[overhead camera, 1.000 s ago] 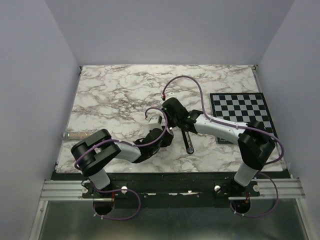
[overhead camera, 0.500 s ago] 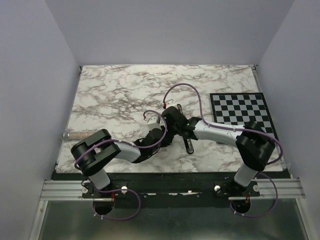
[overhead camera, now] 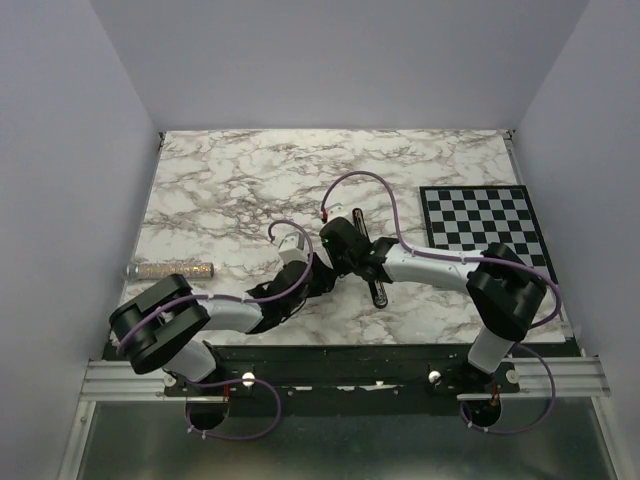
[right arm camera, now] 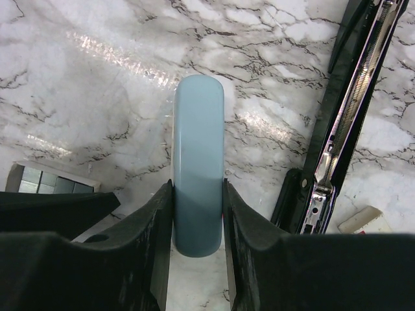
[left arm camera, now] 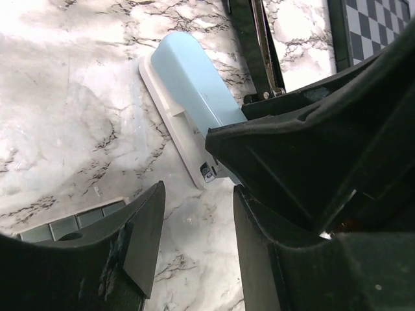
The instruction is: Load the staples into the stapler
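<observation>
The right gripper (right arm camera: 198,194) is pinching a pale blue case (right arm camera: 198,129), one finger pressed to each long side, with the case pointing away over the marble table (overhead camera: 230,190). The left wrist view shows a white base under the blue top. The left gripper (left arm camera: 198,194) sits just beside it, fingers spread, with only bare marble between them.

A second ago the left fingers stood closer together and the left arm reached further in, close against the right. Now those fingers have widened and the arm has drawn back toward its own side. This uncovers a glittery tube (overhead camera: 170,270) near the left edge of the table. The case has most likely just been handed over to the right gripper alone, leaving the left one free to reach for something else.

The staples (right arm camera: 48,184) lie as dull grey blocks in a small white-edged tray, on the marble just left of the right fingers and still untouched. The stapler (right arm camera: 343,129) lies just right of the case, swung open, with its silvery channel and spring exposed. A small white scrap (right arm camera: 366,220) rests by its hinge end. A checkered board (overhead camera: 485,225) lies further right.

The channel looks ready, but no staples are in it yet, so the loading itself has not begun.
</observation>
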Available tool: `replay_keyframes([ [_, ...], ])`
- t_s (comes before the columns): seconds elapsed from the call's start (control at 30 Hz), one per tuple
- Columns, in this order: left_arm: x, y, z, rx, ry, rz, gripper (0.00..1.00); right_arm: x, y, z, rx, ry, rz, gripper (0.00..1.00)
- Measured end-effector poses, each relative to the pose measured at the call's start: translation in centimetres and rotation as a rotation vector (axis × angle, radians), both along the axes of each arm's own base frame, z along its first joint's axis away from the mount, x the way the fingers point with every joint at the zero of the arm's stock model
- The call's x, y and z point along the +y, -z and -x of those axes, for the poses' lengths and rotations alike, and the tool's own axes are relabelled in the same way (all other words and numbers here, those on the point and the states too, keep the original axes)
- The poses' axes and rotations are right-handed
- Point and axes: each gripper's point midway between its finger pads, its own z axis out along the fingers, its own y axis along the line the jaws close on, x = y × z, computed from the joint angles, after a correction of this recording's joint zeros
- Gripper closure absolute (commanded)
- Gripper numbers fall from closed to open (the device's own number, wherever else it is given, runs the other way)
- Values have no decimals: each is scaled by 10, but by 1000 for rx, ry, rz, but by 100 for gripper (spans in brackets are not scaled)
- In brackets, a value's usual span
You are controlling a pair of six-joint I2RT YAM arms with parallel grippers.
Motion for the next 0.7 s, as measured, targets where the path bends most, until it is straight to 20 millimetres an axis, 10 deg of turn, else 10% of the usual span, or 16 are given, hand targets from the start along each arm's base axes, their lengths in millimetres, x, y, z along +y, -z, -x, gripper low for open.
replay_keyframes([
  [0.2, 11, -11, 8, -11, -12, 35, 32, 0, 0, 0, -5, -16, 12, 82],
  [0.7, 108, -147, 0, -243, -228, -62, 7, -10, 8, 13, 62, -40, 76, 47],
])
